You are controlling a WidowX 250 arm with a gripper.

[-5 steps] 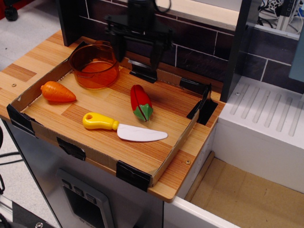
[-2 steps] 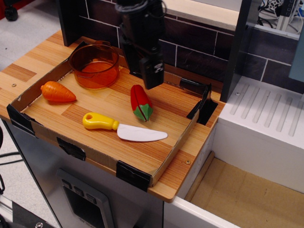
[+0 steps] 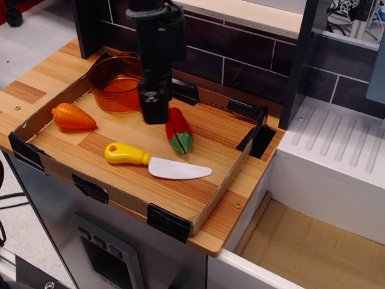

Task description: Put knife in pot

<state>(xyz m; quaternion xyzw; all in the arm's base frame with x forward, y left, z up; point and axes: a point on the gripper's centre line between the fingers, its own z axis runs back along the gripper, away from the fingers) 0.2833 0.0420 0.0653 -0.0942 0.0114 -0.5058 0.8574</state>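
The knife (image 3: 151, 161), with a yellow handle and a white blade, lies flat at the front of the tray, handle to the left. The translucent orange pot (image 3: 115, 87) stands upright in the tray's back left corner, partly hidden by the arm. My black gripper (image 3: 155, 115) hangs above the tray floor between the pot and a red toy vegetable. It is behind the knife and above it, not touching it. It is turned edge-on to the camera, so one finger hides the other. It holds nothing.
An orange toy carrot (image 3: 72, 117) lies at the tray's left. A red and green toy vegetable (image 3: 178, 130) lies just right of the gripper. The shallow cardboard tray (image 3: 90, 183) has low walls. A dark tiled wall stands behind, and a white sink unit (image 3: 337, 168) is to the right.
The gripper has turned about its wrist and moved left, from behind the red vegetable to beside the pot. The knife and the other toys have not moved.
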